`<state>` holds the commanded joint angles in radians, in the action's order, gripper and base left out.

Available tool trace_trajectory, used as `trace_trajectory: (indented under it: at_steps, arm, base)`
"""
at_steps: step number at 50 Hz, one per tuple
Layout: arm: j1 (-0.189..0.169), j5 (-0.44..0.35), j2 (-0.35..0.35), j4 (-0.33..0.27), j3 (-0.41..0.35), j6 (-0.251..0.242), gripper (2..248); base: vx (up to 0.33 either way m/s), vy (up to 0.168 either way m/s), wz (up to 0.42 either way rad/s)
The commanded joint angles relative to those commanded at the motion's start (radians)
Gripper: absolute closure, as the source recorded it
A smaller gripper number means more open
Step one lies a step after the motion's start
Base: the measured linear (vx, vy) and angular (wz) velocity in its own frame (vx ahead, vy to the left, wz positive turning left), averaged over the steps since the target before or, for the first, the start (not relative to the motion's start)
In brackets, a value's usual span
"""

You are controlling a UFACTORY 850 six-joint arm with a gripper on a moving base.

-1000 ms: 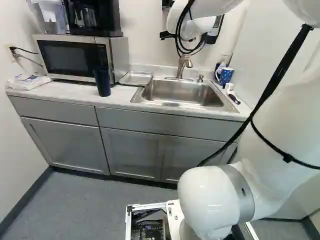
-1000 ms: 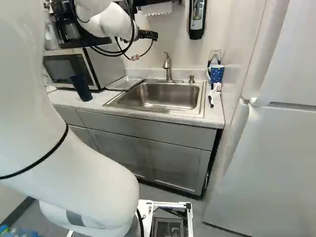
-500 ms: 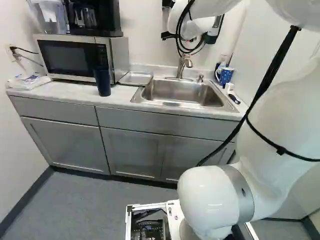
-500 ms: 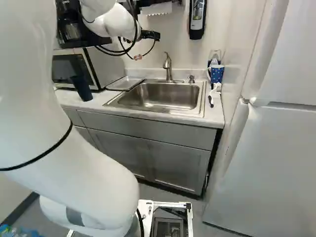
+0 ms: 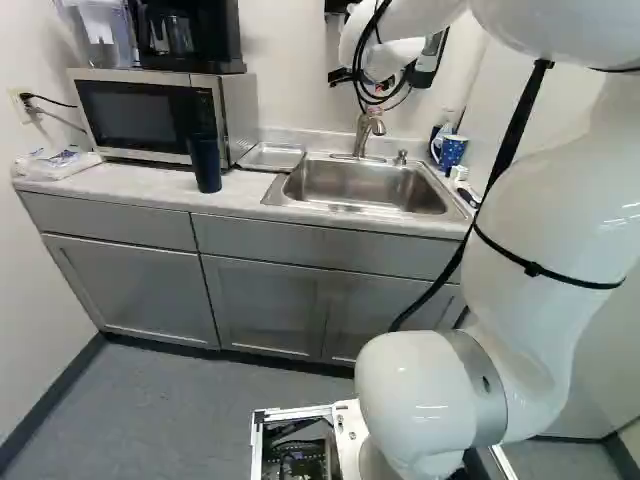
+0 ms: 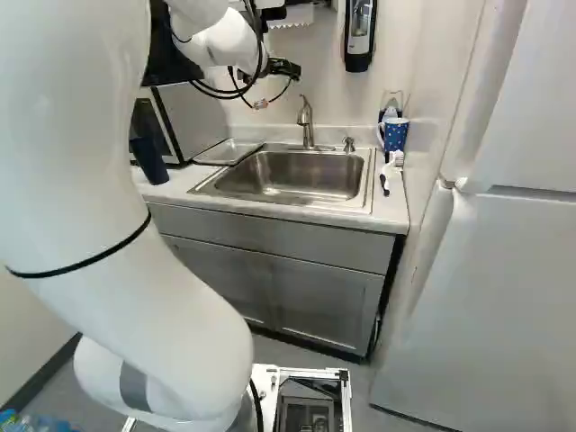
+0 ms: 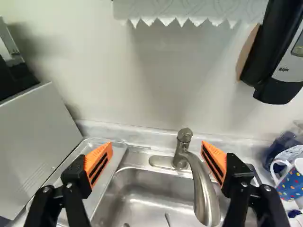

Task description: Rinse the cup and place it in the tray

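Above the counter and near the wall, my gripper (image 6: 288, 68) hangs high over the sink's back left part. In the wrist view the gripper (image 7: 157, 145) stands wide open, with nothing held; the faucet (image 7: 201, 189) shows beyond its fingers. A dark blue cup (image 5: 205, 163) stands upright on the counter before the microwave. The metal tray (image 5: 270, 157) lies between microwave and sink (image 5: 365, 187). A blue dotted mug (image 7: 289, 182) with a white handle stands right of the sink in both base views.
The microwave (image 5: 145, 115) carries a black coffee maker (image 5: 190, 38). A soap dispenser (image 7: 279, 61) and a paper roll (image 7: 189, 9) are on the wall ahead. A brush (image 6: 387, 173) lies by the mug. A white fridge (image 6: 504, 297) stands at the right of the right base view.
My arm's upper links have swung right in the right base view and left in the left base view. The gripper has shifted slightly right. Base, cup, mug and tray have not moved.
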<state>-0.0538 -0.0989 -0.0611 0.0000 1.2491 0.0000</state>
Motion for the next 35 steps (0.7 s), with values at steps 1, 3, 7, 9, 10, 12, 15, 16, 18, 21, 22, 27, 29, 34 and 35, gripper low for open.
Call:
trace_trajectory:
  at_steps: [1,3,7,9,10,12,15,16,18,21,22,27,29,34,35]
  arm:
    - [-0.001,0.004,-0.004,0.000,0.004,0.000,3]
    - [-0.002,0.013,-0.013,0.000,0.013,0.000,3]
    - [-0.004,0.032,-0.030,0.000,0.032,0.000,3]
    - [-0.004,0.042,-0.039,0.000,0.041,0.000,3]
    - [-0.005,0.047,-0.044,0.000,0.046,0.000,3]
    - [-0.005,0.057,-0.053,0.000,0.055,0.000,3]
    - [-0.006,0.072,-0.066,0.000,0.069,0.000,3]
    - [-0.006,0.077,-0.070,0.000,0.074,0.000,3]
    - [-0.006,0.088,-0.079,0.000,0.082,0.000,3]
    - [-0.006,0.103,-0.091,0.000,0.095,0.000,3]
    - [-0.006,0.108,-0.095,0.000,0.100,0.000,3]
    - [-0.005,0.134,-0.115,0.000,0.122,0.000,3]
    - [-0.005,0.144,-0.123,0.000,0.130,0.000,3]
    - [-0.004,0.170,-0.143,0.000,0.153,0.000,3]
    - [-0.004,0.175,-0.147,0.000,0.157,0.000,3]
  base:
    - [0.000,0.000,0.000]
    - [0.000,0.000,0.000]
    - [0.000,0.000,0.000]
    - [0.000,0.000,0.000]
    - [0.000,0.000,0.000]
    - [0.000,0.000,0.000]
    - [0.000,0.000,0.000]
    - [0.000,0.000,0.000]
    - [0.000,0.000,0.000]
    - [0.000,0.000,0.000]
    - [0.000,0.000,0.000]
    - [0.000,0.000,0.000]
    - [0.000,0.000,0.000]
    - [0.000,0.000,0.000]
    - [0.000,0.000,0.000]
